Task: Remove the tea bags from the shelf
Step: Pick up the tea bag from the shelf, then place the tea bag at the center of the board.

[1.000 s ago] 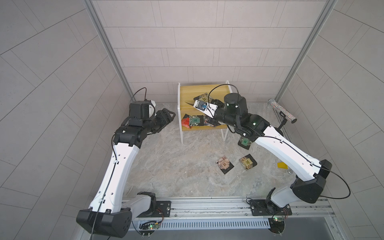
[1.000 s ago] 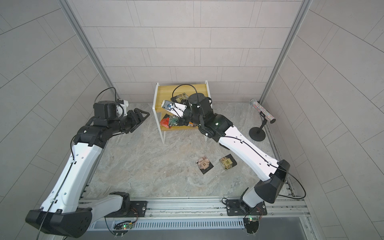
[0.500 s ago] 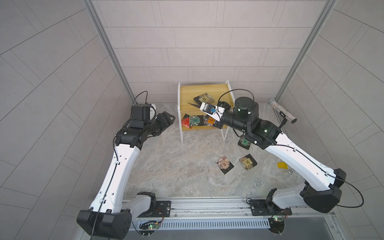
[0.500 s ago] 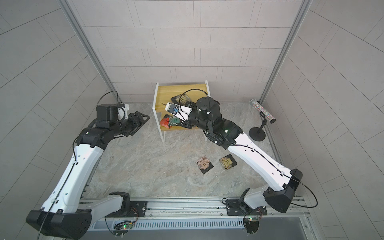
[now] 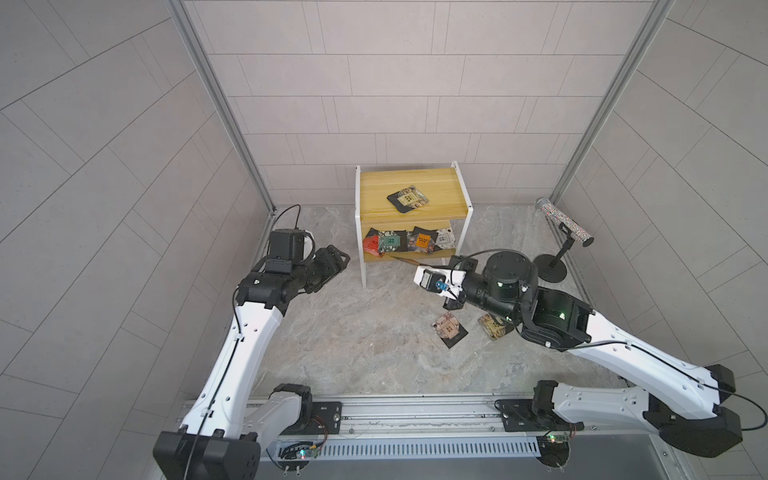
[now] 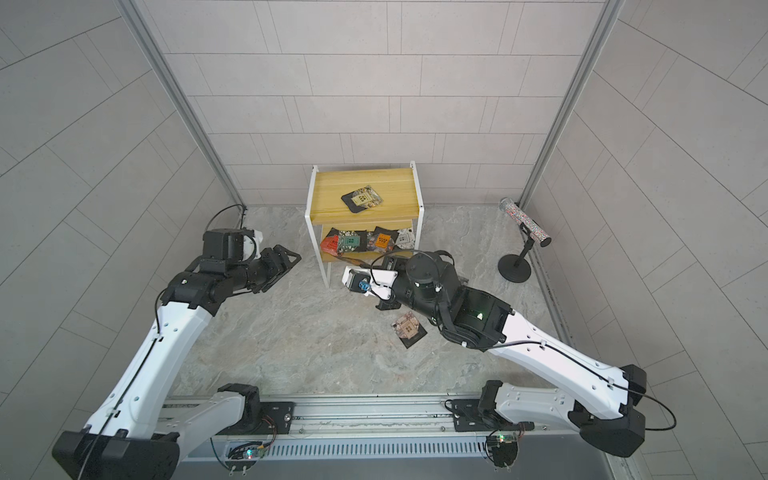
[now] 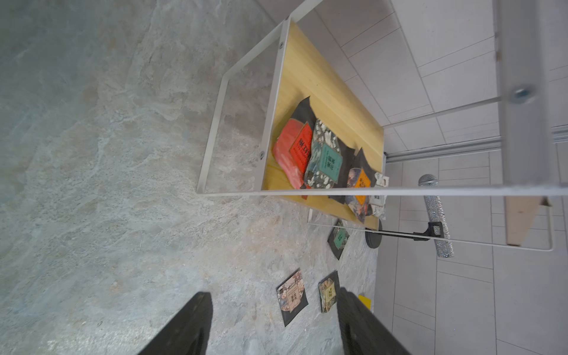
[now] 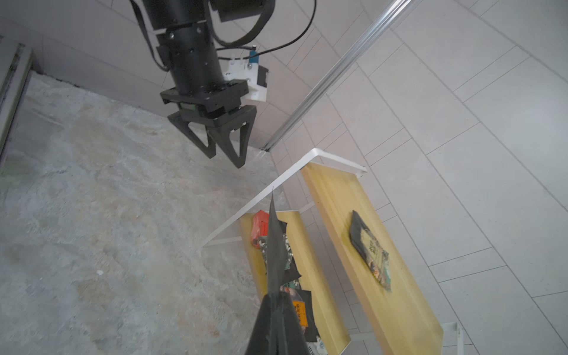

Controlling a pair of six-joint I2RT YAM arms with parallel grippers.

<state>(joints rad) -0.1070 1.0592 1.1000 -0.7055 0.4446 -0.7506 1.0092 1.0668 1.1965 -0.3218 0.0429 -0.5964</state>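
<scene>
Right wrist view shows the right gripper (image 8: 273, 310) pressed together on a pinched tea bag (image 8: 275, 252), a thin matte-black sachet seen edge-on, slightly crumpled and tapering to a sharp corner. In both top views it reads as a narrow brownish sliver just in front of the lower board of the shelf (image 5: 374, 195); whether it touches the board cannot be told. That shelf is a small two-tier rack of smooth yellowish wood with visible grain, held in a slim white metal frame with rounded corners. One flat, square beige-labelled tea bag (image 5: 408, 199) lies alone on the top board, black-edged with a busy patterned face. On the lower board a loose, overlapping row sits together: a glossy red tea bag (image 5: 371, 246), a green-labelled tea bag (image 5: 391, 242), an orange-labelled tea bag (image 5: 423, 242) and a white-labelled tea bag (image 5: 446, 237). Other patterned floor tea bags (image 5: 449, 330) lie flat on the mottled, stone-textured grey surface (image 5: 332, 345), near the right arm. The left gripper (image 8: 226, 159), with black triangular open-frame fingers, is spread with nothing between them, hovering apart from the shelf on the left arm's side. A black round-based stand (image 5: 550, 268) carries a tilted glittery tube (image 5: 567, 226), well apart from the shelf.
</scene>
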